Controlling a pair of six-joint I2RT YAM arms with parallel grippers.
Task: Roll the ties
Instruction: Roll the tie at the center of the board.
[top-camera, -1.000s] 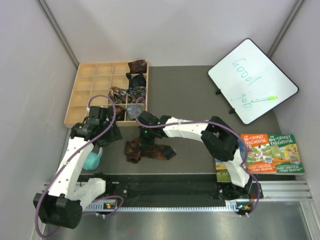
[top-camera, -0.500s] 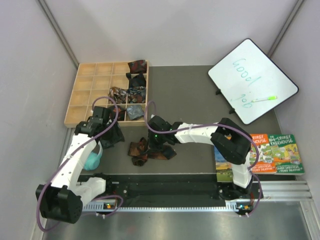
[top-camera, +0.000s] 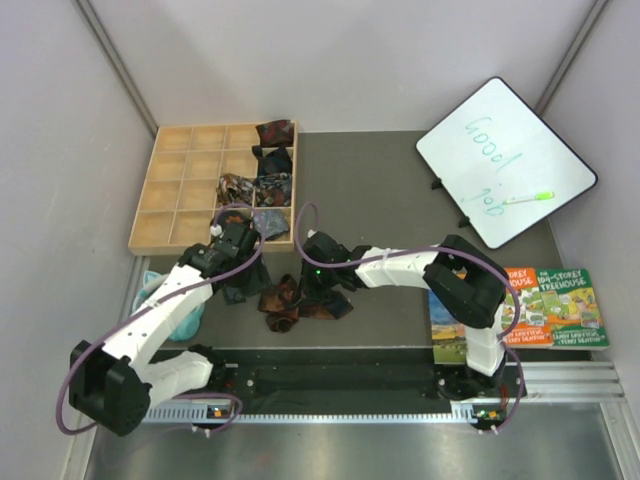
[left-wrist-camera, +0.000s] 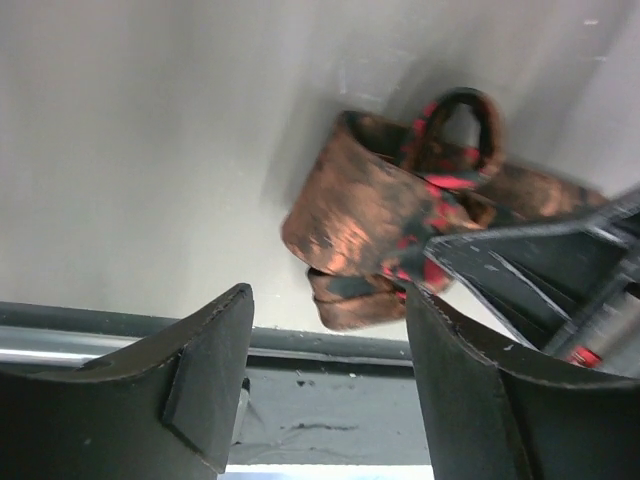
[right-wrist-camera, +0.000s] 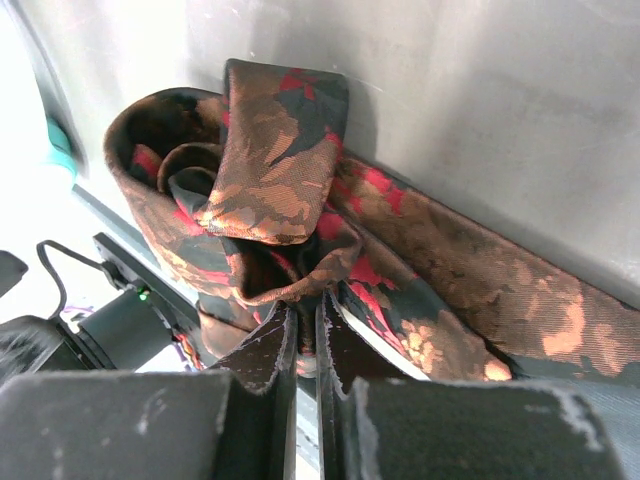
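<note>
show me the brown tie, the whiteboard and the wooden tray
brown tie (right-wrist-camera: 275, 170), right wrist view, on its folded rust-orange flap
whiteboard (top-camera: 505, 160), top external view, middle of the white face
wooden tray (top-camera: 178, 163), top external view, floor of an empty compartment

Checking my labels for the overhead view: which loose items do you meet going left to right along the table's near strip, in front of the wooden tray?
teal headphones → loosely rolled brown-orange tie → picture books
</note>
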